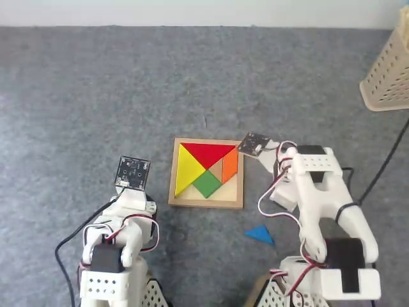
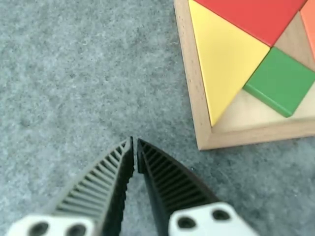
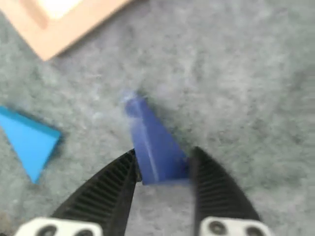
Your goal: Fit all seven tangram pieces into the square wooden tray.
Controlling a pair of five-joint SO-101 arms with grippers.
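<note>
At about 8 o'clock of the wooden tray (image 1: 206,204), my left gripper (image 2: 134,145) hangs over the carpet (image 1: 96,96), fingers pressed together on nothing. The tray holds the red (image 1: 208,155), yellow (image 1: 187,169), green (image 1: 206,183) and orange (image 1: 230,169) pieces. A light blue triangle (image 1: 260,235) lies at its 5 o'clock. My right gripper (image 3: 164,153) pinches a dark blue piece (image 3: 152,142) on the carpet near a tray corner.

High view: tray (image 1: 206,203) at centre frame, pieces (image 1: 206,155) inside it. Loose triangle (image 1: 260,235) on the carpet (image 1: 96,96), lower right of the tray. Basket (image 1: 390,70) at upper right edge. Second piece (image 3: 155,142) sits between the right gripper (image 3: 165,152) fingers.
</note>
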